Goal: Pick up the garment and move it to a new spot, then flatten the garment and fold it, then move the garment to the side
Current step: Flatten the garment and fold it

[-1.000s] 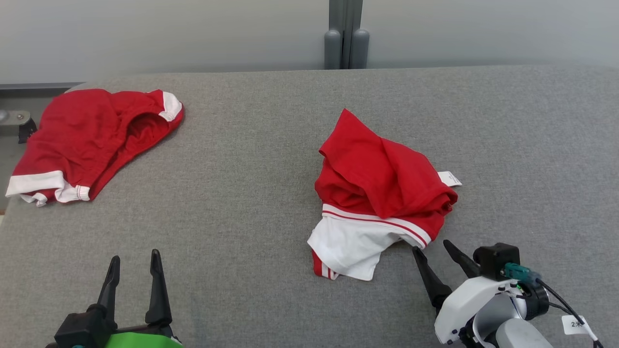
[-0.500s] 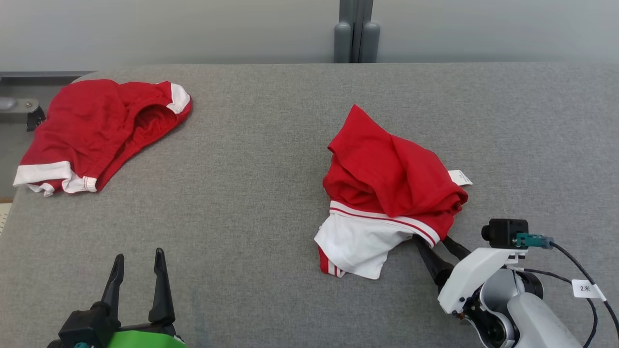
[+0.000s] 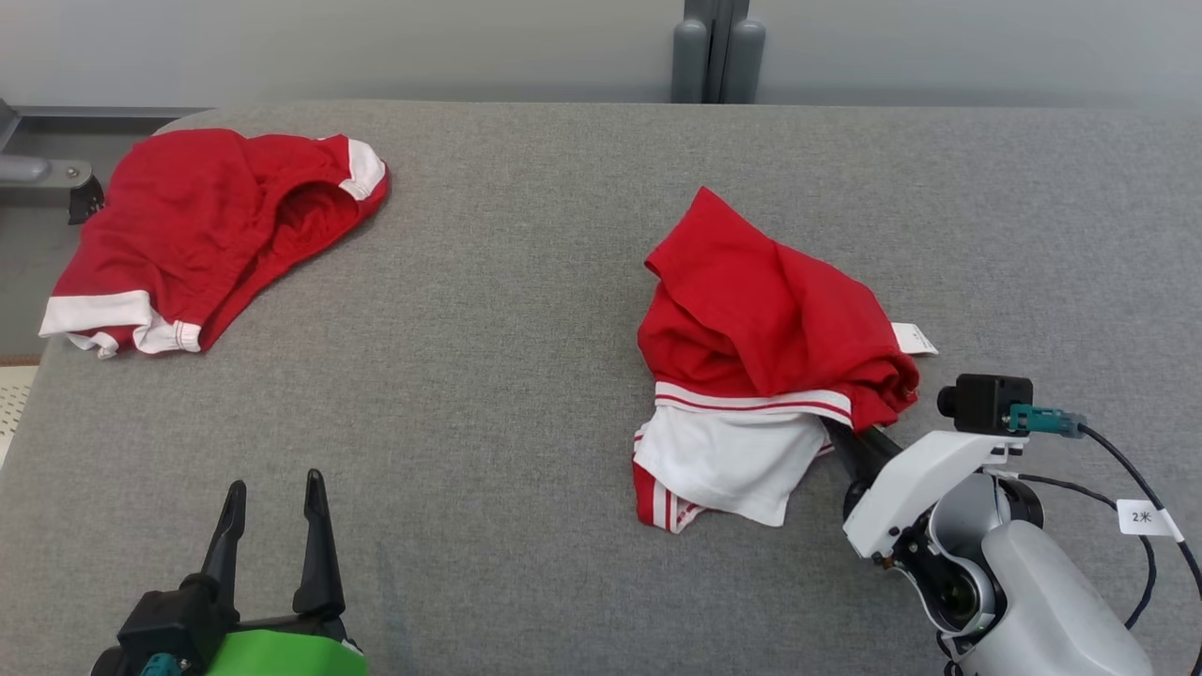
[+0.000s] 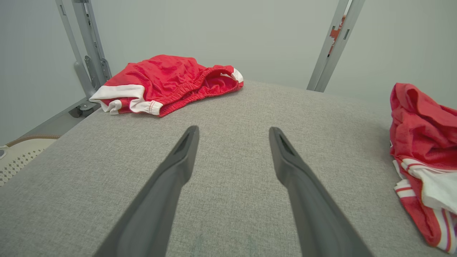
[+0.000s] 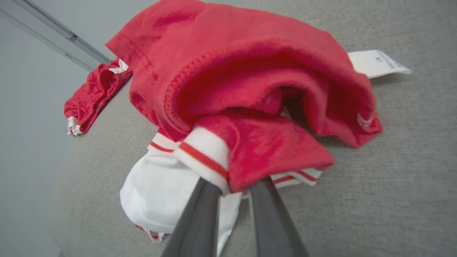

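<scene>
The garment (image 3: 770, 319), a crumpled red piece with white striped trim, lies right of centre on the grey table (image 3: 516, 394). My right gripper (image 3: 853, 439) reaches in from the lower right, its tips tucked under the near hem. In the right wrist view the garment (image 5: 250, 89) fills the middle, and the right gripper (image 5: 234, 187) is shut on a bunched fold of red cloth and white band. My left gripper (image 3: 274, 488) stands open at the lower left over bare table, far from the garment. The left wrist view has the left gripper (image 4: 232, 132) open and the garment (image 4: 421, 142) at the right edge.
A second red garment (image 3: 216, 216) with white cuffs lies at the table's far left corner, by the edge. A white care label (image 3: 916, 338) sticks out on the first garment's right side. Grey metal posts (image 3: 718, 52) stand behind the table against the wall.
My right gripper has slid forward under the garment's near hem and closed on it, bunching the white trim. The left gripper has stayed open. The head camera has shifted slightly.
</scene>
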